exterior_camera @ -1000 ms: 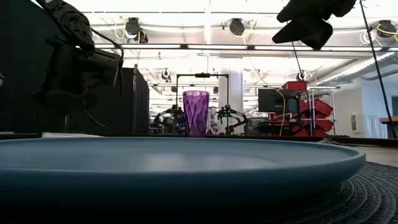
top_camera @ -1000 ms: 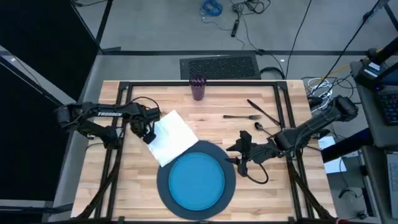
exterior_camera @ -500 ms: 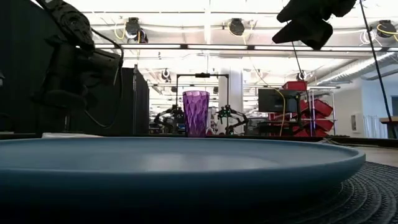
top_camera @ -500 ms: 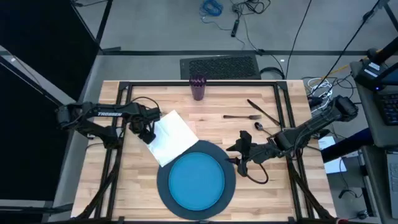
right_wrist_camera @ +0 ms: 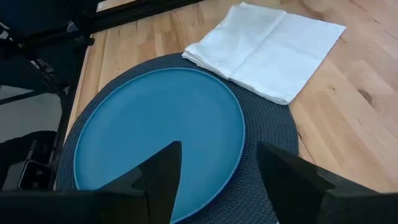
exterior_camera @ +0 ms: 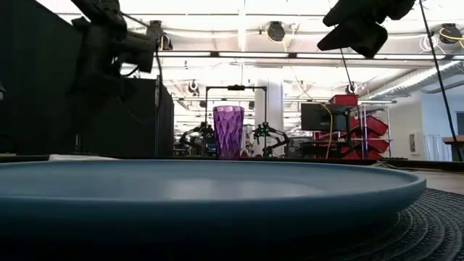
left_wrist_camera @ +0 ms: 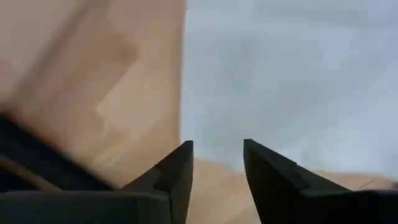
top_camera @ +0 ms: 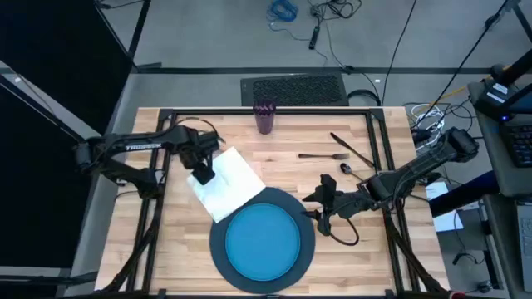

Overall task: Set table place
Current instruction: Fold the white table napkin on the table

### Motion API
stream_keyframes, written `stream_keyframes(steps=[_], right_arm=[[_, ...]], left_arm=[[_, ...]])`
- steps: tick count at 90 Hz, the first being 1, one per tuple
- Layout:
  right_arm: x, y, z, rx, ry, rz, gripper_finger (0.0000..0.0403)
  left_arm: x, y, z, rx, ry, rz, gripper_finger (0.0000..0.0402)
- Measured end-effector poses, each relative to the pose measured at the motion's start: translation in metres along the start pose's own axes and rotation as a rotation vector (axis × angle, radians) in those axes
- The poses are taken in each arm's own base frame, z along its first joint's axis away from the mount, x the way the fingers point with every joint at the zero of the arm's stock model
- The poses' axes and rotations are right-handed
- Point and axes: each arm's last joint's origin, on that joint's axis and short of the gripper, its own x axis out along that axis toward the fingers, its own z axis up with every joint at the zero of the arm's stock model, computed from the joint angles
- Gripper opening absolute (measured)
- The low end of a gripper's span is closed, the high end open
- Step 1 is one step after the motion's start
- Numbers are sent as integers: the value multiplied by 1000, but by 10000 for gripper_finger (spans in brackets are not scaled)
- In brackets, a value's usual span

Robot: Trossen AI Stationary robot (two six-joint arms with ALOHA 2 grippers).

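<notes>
Light butcher-block planks are forming the table (top_camera: 274, 149), which is carrying one dark grey charger (top_camera: 221, 242), one blue plate (top_camera: 263, 242) centred on it, one white napkin (top_camera: 229, 184), one purple cup (top_camera: 264, 116) at the far edge, and one fork (top_camera: 322, 155), one knife (top_camera: 352, 149) and one spoon (top_camera: 350, 171) lying far right. The napkin is lying left of the plate, its long axis running diagonally from far right to near left, its near corner overlapping the charger. The left gripper (top_camera: 203, 173) is hovering over the napkin's left edge, fingers parted and grasping nothing. The right gripper (top_camera: 320, 208) is hanging beside the charger's right rim, fingers spread, empty. In the low view the plate is blocking the napkin and cutlery.
</notes>
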Motion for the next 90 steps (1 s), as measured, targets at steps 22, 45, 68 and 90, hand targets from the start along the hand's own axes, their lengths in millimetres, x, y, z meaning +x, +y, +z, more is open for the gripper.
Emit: stream_keyframes(steps=[22, 45, 68, 90], right_arm=[[16, -1, -7, -18, 2, -100, 196], [77, -30, -1, 105, -17, -134, 196], [116, -89, 49, 240, -159, -51, 196], [155, -136, 49, 395, -73, -141, 196]], left_arm=[[-51, -26, 9, 205, -609, -230, 125], [-75, -44, -11, 340, -1087, -374, 125], [-70, -45, -13, 424, -1238, -354, 125], [-71, -39, -9, 477, -1265, -238, 125]])
